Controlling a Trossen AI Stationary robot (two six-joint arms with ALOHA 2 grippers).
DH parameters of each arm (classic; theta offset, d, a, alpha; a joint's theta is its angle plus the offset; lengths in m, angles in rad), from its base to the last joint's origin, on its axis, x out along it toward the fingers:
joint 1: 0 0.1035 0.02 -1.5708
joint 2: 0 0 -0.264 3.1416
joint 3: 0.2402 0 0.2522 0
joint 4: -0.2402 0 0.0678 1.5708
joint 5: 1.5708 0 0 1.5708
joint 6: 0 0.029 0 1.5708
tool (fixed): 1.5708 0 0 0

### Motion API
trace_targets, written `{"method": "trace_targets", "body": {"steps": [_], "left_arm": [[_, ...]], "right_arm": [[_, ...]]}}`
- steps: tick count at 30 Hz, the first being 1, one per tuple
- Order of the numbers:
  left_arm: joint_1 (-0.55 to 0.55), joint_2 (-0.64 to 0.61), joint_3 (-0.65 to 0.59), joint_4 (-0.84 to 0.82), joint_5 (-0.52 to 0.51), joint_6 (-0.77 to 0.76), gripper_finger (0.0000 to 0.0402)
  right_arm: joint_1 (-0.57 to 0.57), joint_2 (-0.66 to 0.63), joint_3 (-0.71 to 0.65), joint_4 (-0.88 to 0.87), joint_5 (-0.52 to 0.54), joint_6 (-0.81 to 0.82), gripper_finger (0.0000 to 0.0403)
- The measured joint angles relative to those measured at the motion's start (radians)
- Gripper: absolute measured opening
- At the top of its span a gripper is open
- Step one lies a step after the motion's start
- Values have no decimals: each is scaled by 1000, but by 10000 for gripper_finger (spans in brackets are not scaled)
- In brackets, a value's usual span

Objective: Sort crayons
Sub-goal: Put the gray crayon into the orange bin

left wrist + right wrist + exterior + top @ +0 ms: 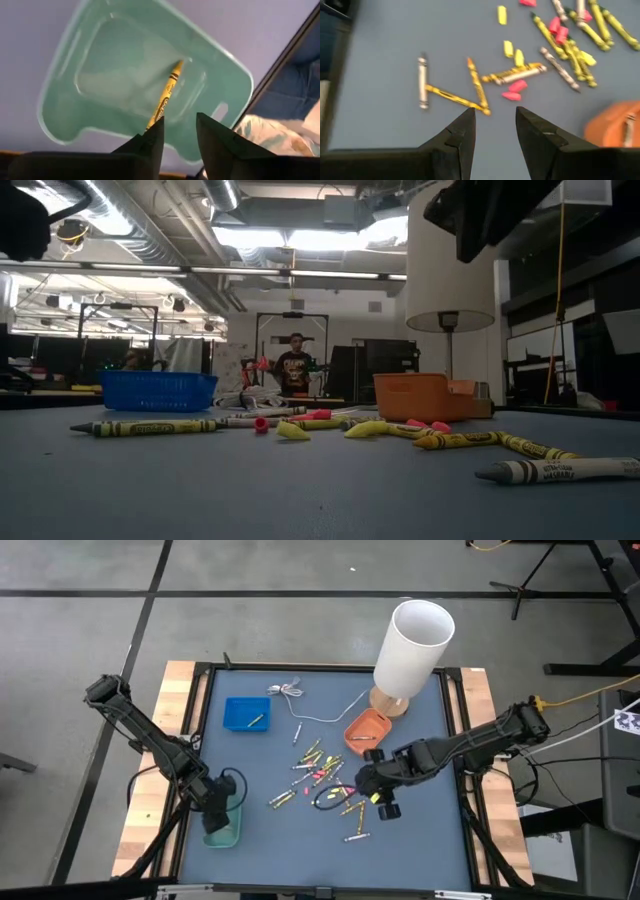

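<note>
The left claw (176, 137), spread, is held over the green tray (65, 75) near the tabletop's front-left corner; 1 yellow crayon (165, 95) lies inside. The right claw (494, 125), spread, is held over the scattered crayons (318, 775).

— Where are the crayons (318, 772)?
— Mostly yellow, some white, scattered flat mid-table.
— Any sorted?
— One yellow crayon (165, 94) lies in the green tray (65, 107), another in the blue tray (240, 715).

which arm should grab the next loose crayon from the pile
Right. Its open, empty pincer hovers over the scattered crayons, while the left pincer, also open, is off at the green tray that holds a yellow crayon.
</note>
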Motion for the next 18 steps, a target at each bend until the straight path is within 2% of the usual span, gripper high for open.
{"method": "trace_targets", "body": {"steps": [8,14,18], "left_arm": [[0,0,0,33,-141,1,122],[0,0,0,94,-208,15,115],[0,0,0,148,-239,81,108]], "right_arm": [[141,39,0,56,28,110,138],[239,91,0,98,116,202,138],[280,148,0,140,123,245,138]]}}
